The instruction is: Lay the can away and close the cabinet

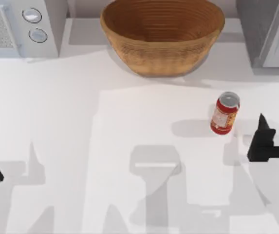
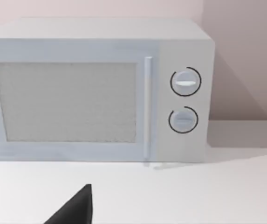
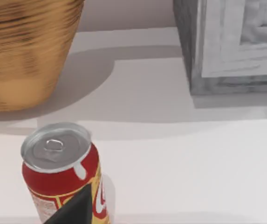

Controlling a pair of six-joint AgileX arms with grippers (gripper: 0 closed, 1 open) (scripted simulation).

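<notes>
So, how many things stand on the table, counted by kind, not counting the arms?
Can: 1
Bowl: 1
Microwave: 1
Cabinet: 1
Total: 4

Bright even light, soft grey shadows, no glare

We see the can (image 1: 225,113) standing upright on the white table toward the right side, free of any grip, its silver top with pull tab facing up and its red body bearing a pale label patch and yellow trim. The cabinet (image 1: 266,29) sits at the far right corner, a grey speckled box with a lighter framed door panel, well apart from the can.
</notes>
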